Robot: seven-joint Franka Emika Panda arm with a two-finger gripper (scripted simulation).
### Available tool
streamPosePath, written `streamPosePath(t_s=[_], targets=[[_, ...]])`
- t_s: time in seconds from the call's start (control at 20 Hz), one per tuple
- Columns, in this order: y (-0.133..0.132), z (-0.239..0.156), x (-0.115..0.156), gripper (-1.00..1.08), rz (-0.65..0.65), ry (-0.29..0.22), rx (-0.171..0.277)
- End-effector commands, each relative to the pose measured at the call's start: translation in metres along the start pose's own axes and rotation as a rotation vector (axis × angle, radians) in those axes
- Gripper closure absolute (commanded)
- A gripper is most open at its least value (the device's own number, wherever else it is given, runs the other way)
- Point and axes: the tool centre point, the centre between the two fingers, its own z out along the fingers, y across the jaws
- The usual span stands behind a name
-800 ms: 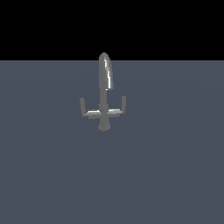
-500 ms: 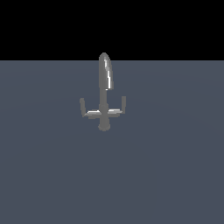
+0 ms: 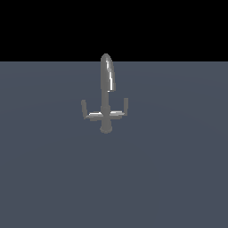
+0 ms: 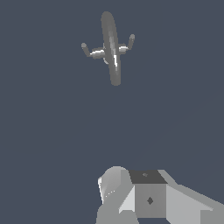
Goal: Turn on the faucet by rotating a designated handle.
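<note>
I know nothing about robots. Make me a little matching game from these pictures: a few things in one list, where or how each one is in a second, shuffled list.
Things:
1. spout
2. round base
3. two side arms
4. gripper

States:
A. sits on the grey floor
B. stick out sideways, tips turned up
C. rises tall and curves over
D. far from the faucet, touching nothing

Pairs: 1-C, 2-A, 3-B, 4-D

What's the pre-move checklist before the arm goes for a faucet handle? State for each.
1. Faucet upright on the grey surface: ok.
2. Both side handles visible, exterior view's left and right: ok.
3. Path clear between gripper and faucet in wrist view: ok.
4. Gripper touching a handle: not ok, well apart.
5. Gripper open or shut: cannot tell.
6. Which handle is designated: cannot tell.
</note>
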Motion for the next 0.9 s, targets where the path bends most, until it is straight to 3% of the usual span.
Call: streamPosePath(t_s=[0.0,0.45,0.85], targets=[[0.0,-0.002,0.0,1.08,-0.009,0.004,-0.007],[-0.001,-0.02,0.001,1.08,-0.101,0.043,-0.086],[-0.006,-0.05,0.003,1.08,-0.253,0.08,-0.229]])
